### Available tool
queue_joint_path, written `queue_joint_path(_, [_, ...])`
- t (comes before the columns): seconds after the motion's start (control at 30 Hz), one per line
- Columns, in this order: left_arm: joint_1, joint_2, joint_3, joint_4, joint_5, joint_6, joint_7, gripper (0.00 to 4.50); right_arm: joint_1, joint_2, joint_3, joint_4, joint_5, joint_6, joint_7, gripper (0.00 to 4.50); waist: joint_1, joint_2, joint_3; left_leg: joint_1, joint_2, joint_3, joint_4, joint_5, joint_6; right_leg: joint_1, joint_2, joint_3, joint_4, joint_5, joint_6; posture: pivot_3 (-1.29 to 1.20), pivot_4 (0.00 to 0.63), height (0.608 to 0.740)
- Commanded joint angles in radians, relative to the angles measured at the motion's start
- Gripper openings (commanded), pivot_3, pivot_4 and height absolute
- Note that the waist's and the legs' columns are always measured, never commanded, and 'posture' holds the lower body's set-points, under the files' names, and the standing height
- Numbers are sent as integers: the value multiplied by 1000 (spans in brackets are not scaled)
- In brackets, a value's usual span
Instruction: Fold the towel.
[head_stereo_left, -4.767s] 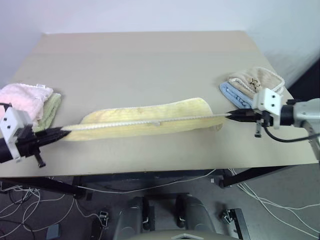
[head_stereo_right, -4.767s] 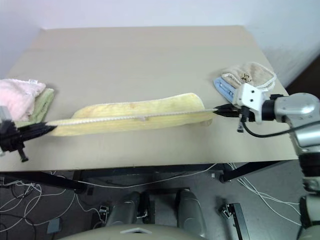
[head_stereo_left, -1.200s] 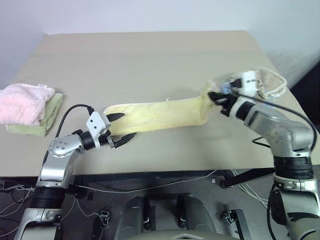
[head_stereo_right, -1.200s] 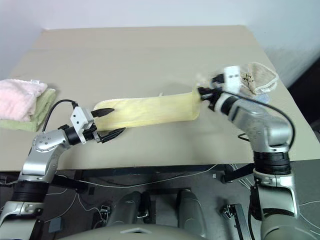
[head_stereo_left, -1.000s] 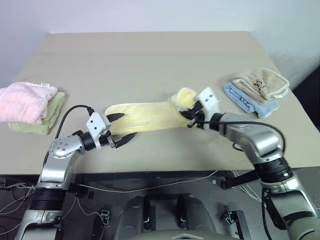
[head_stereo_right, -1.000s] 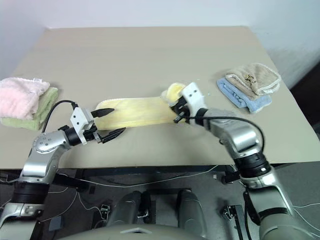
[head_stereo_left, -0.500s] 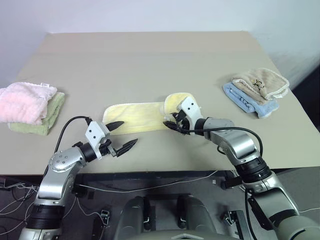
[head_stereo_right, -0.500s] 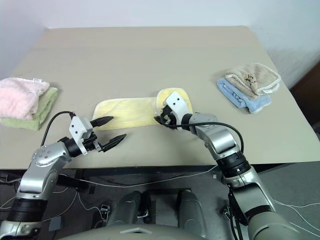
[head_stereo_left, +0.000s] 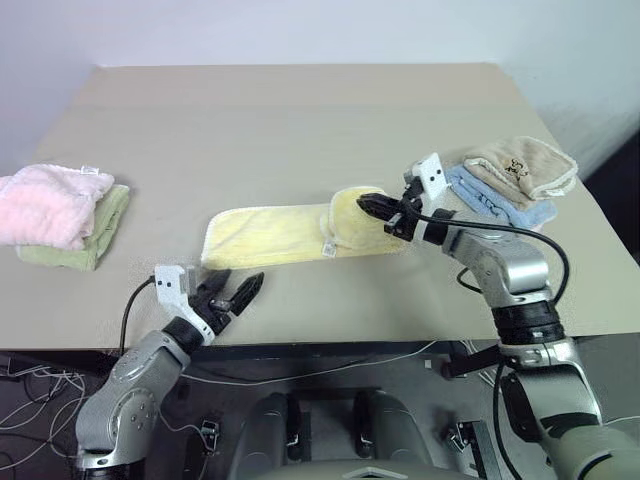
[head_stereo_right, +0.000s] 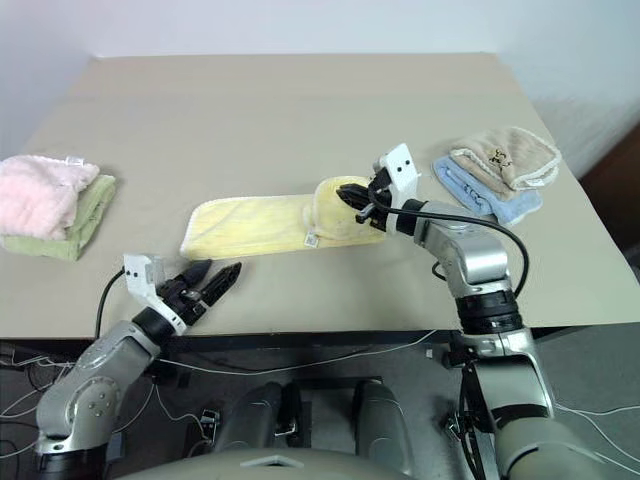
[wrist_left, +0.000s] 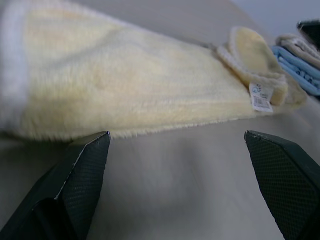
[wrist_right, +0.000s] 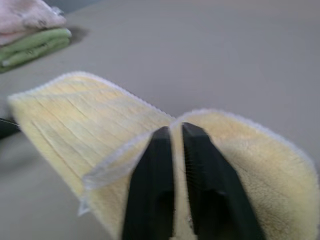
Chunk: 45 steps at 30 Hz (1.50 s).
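R gripper (head_stereo_left: 372, 207) pinches towel (head_stereo_left: 270, 234) edge; L gripper (head_stereo_left: 232, 294) wide – empty

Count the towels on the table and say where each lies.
5: yellow towel mid-table; pink towel on green towel, left edge; tan towel on blue towel, right edge. More may be hidden.

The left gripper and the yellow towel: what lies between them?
Nothing: in the left wrist view only bare table separates the open left gripper from the towel.

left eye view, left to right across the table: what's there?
pink towel on green towel → left gripper → yellow towel → right gripper → blue towel → tan towel
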Motion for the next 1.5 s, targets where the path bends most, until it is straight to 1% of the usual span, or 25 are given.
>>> queue_joint_path(0.03, [2,-78,69,-65,-135,55,163,4500,-34,42,64,171,-109,-147,10,18,1,-1,0,0,0,0,0,0,0,0,0,0,0,0,0,0,150,740])
queue_joint_path(0.1, [1,-109,92,-66,-187,74,231,4500,-33,57,88,230,-143,-195,24,18,1,-1,0,0,0,0,0,1,-1,1,0,0,0,0,0,0,150,740])
queue_joint_path(0.2, [4,-134,118,-72,-267,88,308,4500,-30,74,93,266,-163,-233,42,18,-1,-1,-1,0,0,0,1,3,-4,1,0,0,0,0,0,0,150,740])
queue_joint_path(0.3, [6,-171,146,-67,-383,87,396,4500,-30,76,71,254,-154,-245,57,18,-1,-1,-1,1,0,0,0,2,-4,1,1,0,0,0,0,0,150,740])
queue_joint_path(0.43, [-24,-201,178,-30,-492,60,506,4500,-40,73,38,226,-139,-250,59,18,-1,-1,-1,1,0,-1,0,2,-4,1,0,0,0,0,0,0,150,740])
queue_joint_path(0.6, [-83,-194,197,42,-519,29,605,4500,-43,64,-5,177,-122,-247,56,18,1,-1,-1,1,0,-1,0,1,-2,1,0,0,0,0,0,0,150,740])
queue_joint_path(0.77, [-173,-194,211,144,-543,-6,647,4500,-52,65,-70,123,-92,-235,29,18,5,0,-2,2,0,-2,1,1,-2,3,1,-2,0,0,0,0,150,740])
queue_joint_path(0.87, [-209,-190,206,180,-547,-15,648,3891,-58,65,-104,97,-68,-221,11,0,5,2,-3,3,0,-2,1,1,-2,4,1,-2,0,0,0,0,150,740])
queue_joint_path(1.17, [-269,-174,223,229,-546,-54,609,687,-30,52,-132,48,-58,-194,-19,0,4,2,-3,2,0,-2,0,2,-3,3,1,-2,0,0,0,0,150,740])
queue_joint_path(1.23, [-283,-170,238,236,-549,-73,596,42,-24,52,-135,42,-57,-192,-26,0,4,2,-3,2,0,-2,0,2,-3,3,1,-2,0,0,0,0,150,740])
queue_joint_path(1.37, [-314,-146,271,247,-557,-109,567,42,-13,52,-139,32,-55,-189,-36,0,3,1,-3,1,0,-2,0,2,-4,3,1,-2,-1,0,0,0,150,740])
queue_joint_path(1.5, [-371,-46,319,268,-551,-126,502,42,-4,48,-146,32,-56,-193,-46,0,2,1,-2,1,0,-3,0,3,-4,2,2,-3,-1,0,0,0,150,740])
